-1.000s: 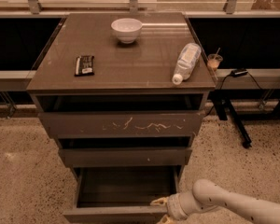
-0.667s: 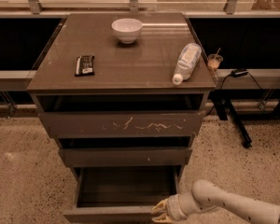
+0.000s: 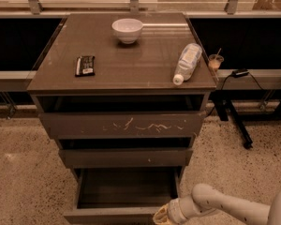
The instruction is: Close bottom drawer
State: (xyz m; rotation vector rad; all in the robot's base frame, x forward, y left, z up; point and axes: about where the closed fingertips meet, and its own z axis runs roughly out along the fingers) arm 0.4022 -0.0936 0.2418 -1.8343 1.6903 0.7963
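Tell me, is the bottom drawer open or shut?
Open. The bottom drawer is pulled well out, with the inside of its box exposed. The gripper sits at its front right corner.

The bottom drawer, dark grey-brown and plain-fronted, stands pulled well out, its shallow box exposed. The end effector is at its front's right end.

Lab: terrazzo floor, end effector at bottom drawer.
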